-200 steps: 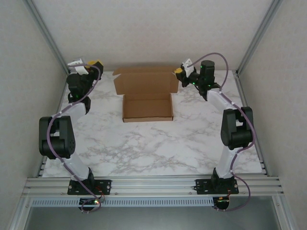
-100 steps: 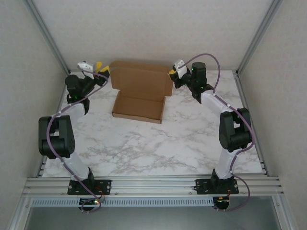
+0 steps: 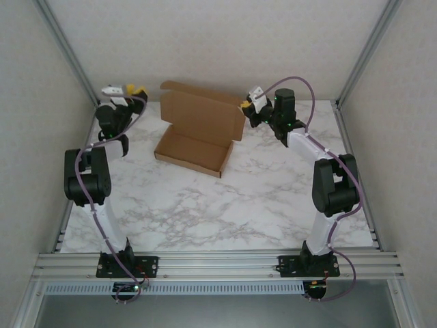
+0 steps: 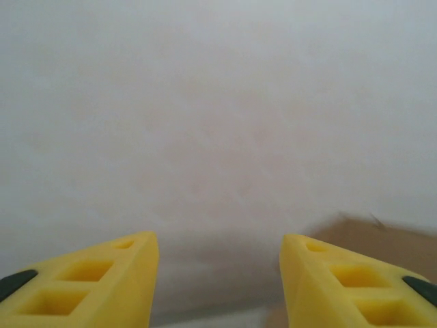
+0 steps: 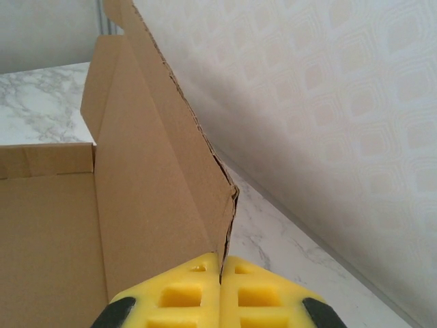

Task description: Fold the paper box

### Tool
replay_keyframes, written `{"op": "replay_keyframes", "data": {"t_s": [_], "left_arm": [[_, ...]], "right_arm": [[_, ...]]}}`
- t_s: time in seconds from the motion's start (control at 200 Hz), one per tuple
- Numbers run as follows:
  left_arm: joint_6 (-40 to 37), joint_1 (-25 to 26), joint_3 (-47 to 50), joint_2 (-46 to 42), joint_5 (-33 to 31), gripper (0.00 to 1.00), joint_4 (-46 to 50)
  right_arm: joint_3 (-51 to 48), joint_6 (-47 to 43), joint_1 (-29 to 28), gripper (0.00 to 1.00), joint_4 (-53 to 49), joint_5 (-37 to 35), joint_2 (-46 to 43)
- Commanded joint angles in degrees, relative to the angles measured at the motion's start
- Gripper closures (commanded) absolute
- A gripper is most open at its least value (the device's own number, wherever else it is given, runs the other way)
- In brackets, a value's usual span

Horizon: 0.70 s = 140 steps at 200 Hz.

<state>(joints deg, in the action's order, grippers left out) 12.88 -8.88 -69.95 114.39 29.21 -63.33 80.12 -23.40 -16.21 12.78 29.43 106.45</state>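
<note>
The paper box [image 3: 194, 133] is plain brown cardboard, a shallow tray on the marble table [image 3: 225, 198] with its lid standing up at the back. In the right wrist view my right gripper [image 5: 220, 266] is shut on the right edge of that raised lid [image 5: 164, 171], the yellow fingers pressed together around the cardboard; the top view places it at the lid's right end [image 3: 247, 104]. My left gripper [image 3: 136, 91] hovers at the back left, apart from the box, and its yellow fingers [image 4: 102, 273] stand open with nothing between them. A brown corner of the box [image 4: 382, 236] shows beside the right finger.
White patterned walls [image 3: 225, 41] close in the back and sides, with metal frame posts [image 3: 65, 48] at the corners. An aluminium rail [image 3: 218, 263] runs along the near edge where both arm bases are bolted. Bare marble lies in front of the box.
The box has turned and slid left, its lid still held upright by the right gripper. The left gripper is still near the back left corner.
</note>
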Motion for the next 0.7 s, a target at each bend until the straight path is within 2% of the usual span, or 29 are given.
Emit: {"op": "replay_keyframes", "data": {"t_s": [0.0,0.07,0.27,0.506,0.696], "left_arm": [[10.05,-0.66,-8.12,3.44,-17.32,0.51,5.33],[9.75,0.28,-14.75,8.26,-14.68,0.5,10.68],[14.97,1.14,-28.91,22.83,-2.98,0.5,12.93],[19.54,2.91,-31.22,27.41,-0.55,0.51,11.34],[21.55,4.99,-29.87,27.95,7.03,0.54,9.35]], "right_arm": [[-1.17,-1.91,0.2,0.98,-2.4,3.26,-0.35],[-1.58,-2.09,0.13,0.98,-2.07,4.07,-0.41],[-2.02,-2.27,0.14,0.98,-1.05,5.23,-0.3],[-1.94,-2.48,0.16,0.99,-0.38,5.24,-0.24],[-2.05,-2.05,0.0,0.99,0.41,5.12,-0.4]]}}
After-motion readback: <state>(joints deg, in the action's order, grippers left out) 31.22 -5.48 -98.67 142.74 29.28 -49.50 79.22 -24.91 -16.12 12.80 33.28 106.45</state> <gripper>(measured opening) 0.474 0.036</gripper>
